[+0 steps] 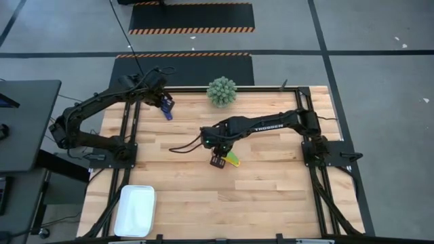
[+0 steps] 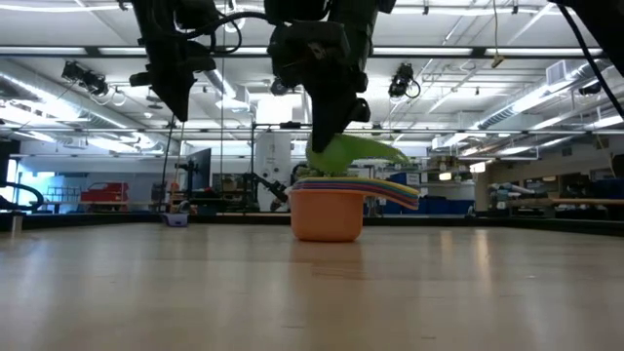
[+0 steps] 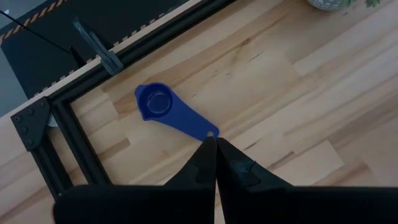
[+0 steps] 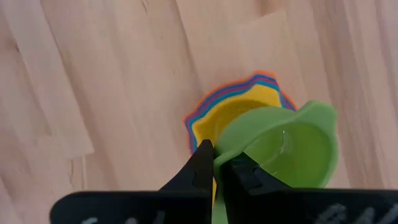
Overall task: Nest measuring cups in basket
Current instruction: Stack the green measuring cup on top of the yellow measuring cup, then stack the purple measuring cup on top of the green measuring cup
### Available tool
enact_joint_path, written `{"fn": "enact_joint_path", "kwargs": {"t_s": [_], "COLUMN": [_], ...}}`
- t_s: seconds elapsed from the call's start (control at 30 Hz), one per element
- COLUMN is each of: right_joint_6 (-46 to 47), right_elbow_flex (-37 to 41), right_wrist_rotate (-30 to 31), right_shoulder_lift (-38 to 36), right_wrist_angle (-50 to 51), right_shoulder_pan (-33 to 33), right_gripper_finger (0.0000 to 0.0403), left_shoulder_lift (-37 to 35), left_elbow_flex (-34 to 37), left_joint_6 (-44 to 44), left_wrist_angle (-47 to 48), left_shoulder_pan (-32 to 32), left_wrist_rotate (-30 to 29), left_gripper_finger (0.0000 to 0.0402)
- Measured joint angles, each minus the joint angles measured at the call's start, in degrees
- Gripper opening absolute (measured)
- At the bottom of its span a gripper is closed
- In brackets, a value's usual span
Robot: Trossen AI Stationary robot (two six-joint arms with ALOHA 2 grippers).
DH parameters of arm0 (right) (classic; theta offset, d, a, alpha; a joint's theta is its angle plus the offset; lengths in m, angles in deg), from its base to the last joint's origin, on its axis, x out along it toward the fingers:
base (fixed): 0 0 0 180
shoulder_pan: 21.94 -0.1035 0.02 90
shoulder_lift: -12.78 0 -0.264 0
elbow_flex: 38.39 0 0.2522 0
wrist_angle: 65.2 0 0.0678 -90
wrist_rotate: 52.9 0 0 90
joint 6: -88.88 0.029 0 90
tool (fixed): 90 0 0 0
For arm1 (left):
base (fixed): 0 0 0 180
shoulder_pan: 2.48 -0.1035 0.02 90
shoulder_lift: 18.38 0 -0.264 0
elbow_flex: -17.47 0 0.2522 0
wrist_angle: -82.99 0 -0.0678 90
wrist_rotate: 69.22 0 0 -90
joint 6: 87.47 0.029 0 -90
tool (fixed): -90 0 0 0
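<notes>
Nearest the bottom of the overhead frame, at lower left, the white basket (image 1: 135, 210) sits on the wooden counter (image 1: 271, 196), with no cup in it that I can see.

At the centre of that frame my right end effector (image 4: 216, 163) is pinching the handle of a green measuring cup (image 4: 292, 146), holding it tilted just above a nested stack of cups (image 2: 327, 214) (orange at the base, with yellow, blue and red rims showing). The green cup overhangs the stack's far side rather than sitting squarely over it.

Further up, at upper left, my left end effector (image 3: 214, 158) is pressed together, empty, above the dark blue measuring cup (image 3: 163, 106), which lies on the counter near the black frame rail (image 3: 59, 130). A spiky green ball plant (image 1: 222, 91) sits at the top centre edge.

Risks, as I judge them: released while tilted and off centre, the green cup could catch on the yellow rim and tip off, or nudge the light stack sideways. My right grip is on a thin handle, so the cup may swivel. The stack also stands well apart from the basket, so carrying it over could spill it.
</notes>
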Motion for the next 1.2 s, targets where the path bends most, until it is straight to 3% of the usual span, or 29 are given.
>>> {"fn": "enact_joint_path", "kwargs": {"t_s": [0.47, 1.0, 1.2], "right_joint_6": [-0.20, -2.39, -4.50], "right_elbow_flex": [0.04, 0.02, -2.51], "right_wrist_rotate": [-4.21, -5.96, -10.23], "right_shoulder_lift": [2.05, 1.95, 1.47], "right_wrist_angle": [-0.23, -0.30, 1.52], "right_shoulder_pan": [0.14, 0.90, 2.19], "right_gripper_finger": [0.0024, 0.0113, 0.0097], "left_shoulder_lift": [0.02, 0.02, 0.02], "left_elbow_flex": [0.02, 0.02, 0.02], "left_joint_6": [0.09, 1.70, 1.73], "left_wrist_angle": [0.04, 0.09, 0.11], "left_shoulder_pan": [0.00, 0.00, 0.00], "left_wrist_rotate": [-0.02, -0.02, -0.04], "left_gripper_finger": [0.0009, 0.0009, 0.0009]}}
